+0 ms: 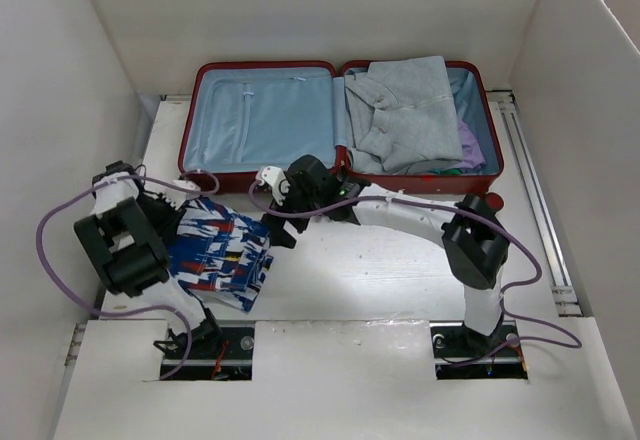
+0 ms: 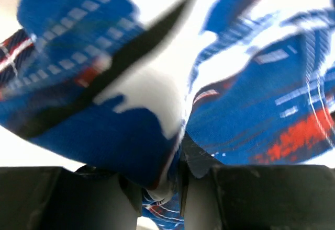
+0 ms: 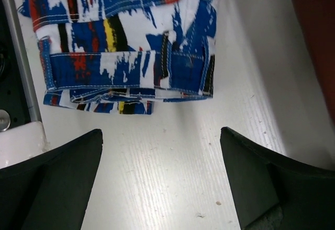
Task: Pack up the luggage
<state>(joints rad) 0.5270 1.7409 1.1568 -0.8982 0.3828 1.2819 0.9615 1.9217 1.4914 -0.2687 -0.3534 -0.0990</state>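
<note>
The luggage (image 1: 260,115) is lying open at the far edge of the table (image 1: 400,280), with a grey garment (image 1: 405,115) filling its right half and pale blue lining showing in its left. The left gripper (image 2: 180,188) is pinching a fold of the patterned shorts (image 1: 225,255), which are lying near the table's left side. The right gripper (image 3: 159,172) is hovering just beside them, its fingers spread wide.

The dark-red luggage (image 1: 260,115) is lined pale blue; the shorts (image 1: 220,255) are splashed blue, white, red, yellow.
</note>
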